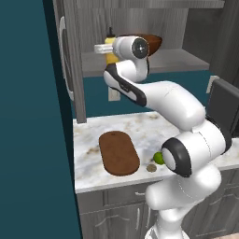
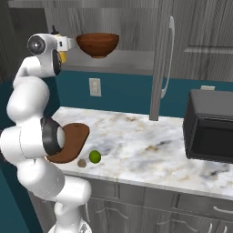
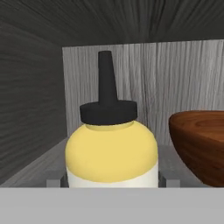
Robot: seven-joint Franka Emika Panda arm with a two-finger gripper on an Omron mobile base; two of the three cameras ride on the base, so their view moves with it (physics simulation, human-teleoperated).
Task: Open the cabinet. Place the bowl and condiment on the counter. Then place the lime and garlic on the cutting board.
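- In the hand view we see the condiment filling the lower centre of the frame, upright on the grey shelf, its black cap pointing to the upper centre.
- The fingertips show as small grey stubs at either side of the bottle's base; the jaws stand wide, one on each side of it. We cannot tell whether they touch the bottle.
- The bowl sits at the right edge of the hand view, on the same shelf, just beside the bottle but apart from it.
- In the left base view the arm reaches up to the cabinet in the upper half of the frame; its doors stand open, one at the upper left of this view. The yellow bottle peeks out behind the wrist, the brown bowl to its right.
- In the right base view the bowl is at upper centre on the shelf, the bottle mostly hidden by the wrist at upper left.
- On the counter in the lower half of the left base view lies the cutting board, bare.
- The lime and the garlic rest on the counter just right of the board, near its front edge, close together.
- In the right base view the lime and garlic sit at lower left beside the board.
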